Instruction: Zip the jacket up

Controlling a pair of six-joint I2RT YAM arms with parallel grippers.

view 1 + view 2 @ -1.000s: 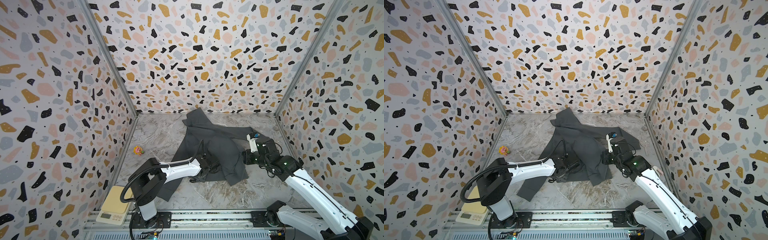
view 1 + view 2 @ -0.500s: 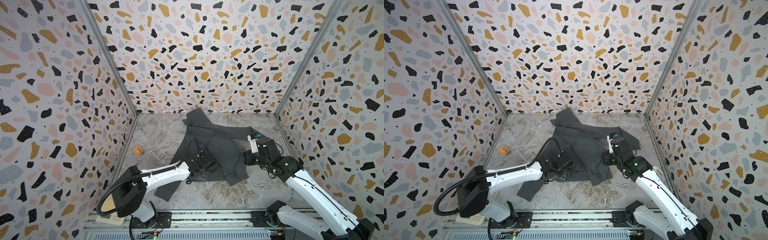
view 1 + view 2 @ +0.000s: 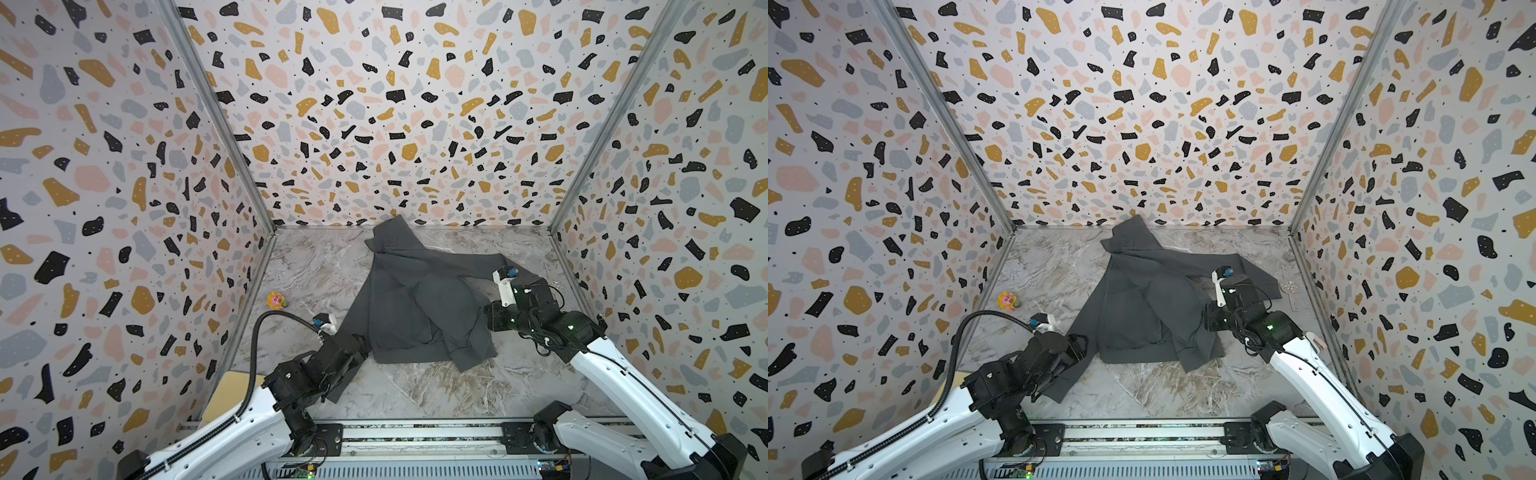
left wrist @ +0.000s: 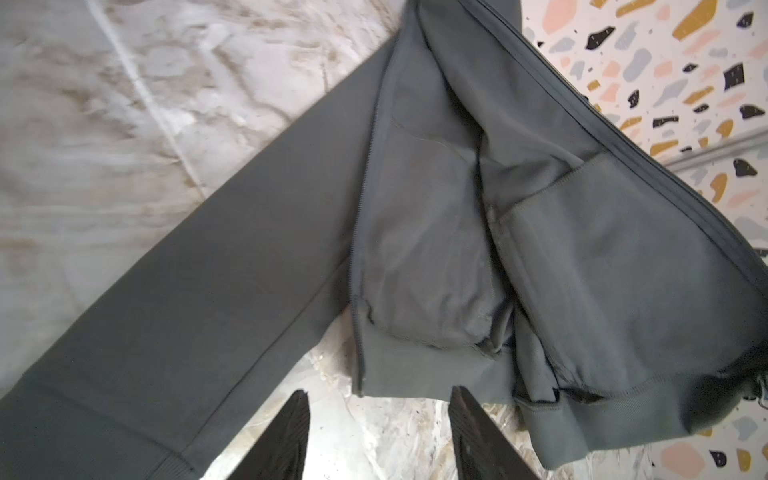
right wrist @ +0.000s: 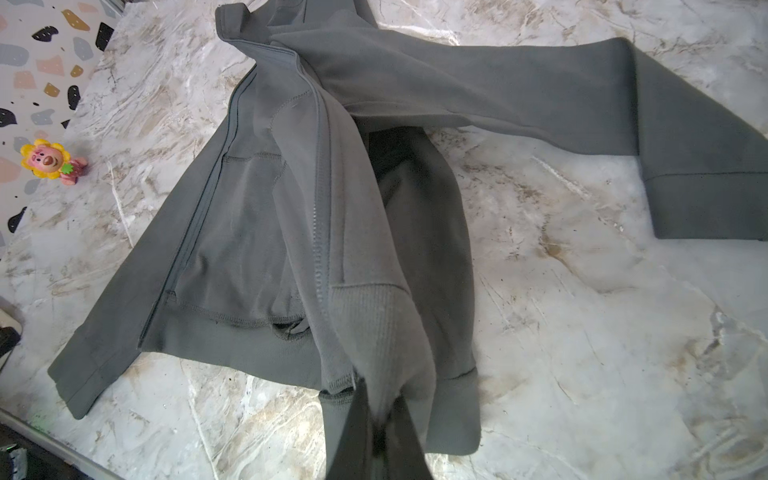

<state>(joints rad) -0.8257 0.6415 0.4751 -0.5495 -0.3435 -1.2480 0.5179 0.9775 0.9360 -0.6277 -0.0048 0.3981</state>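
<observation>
The dark grey jacket (image 3: 415, 307) (image 3: 1133, 307) lies unzipped and rumpled mid-table, one sleeve stretched right, the other toward the front left. My left gripper (image 4: 380, 390) (image 3: 362, 348) is open and holds nothing; it sits just short of the hem corner where one zipper (image 4: 358, 291) edge ends. My right gripper (image 5: 380, 395) (image 3: 492, 322) is shut on the ribbed hem corner of the other front panel, lifting it into a fold beside its zipper (image 5: 319, 232) teeth. That panel drapes over the jacket (image 5: 249, 216) lining.
A small yellow and pink flower toy (image 3: 276, 300) (image 5: 48, 160) stands near the left wall. A tan scale (image 3: 232, 388) sits at the front left behind my left arm. A perforated metal piece (image 3: 1287, 286) lies by the right wall. Patterned walls enclose three sides.
My left arm has drawn back from the jacket's middle to the left and risen. Its jaws widened, then narrowed. The right gripper has kept its hold in place.
</observation>
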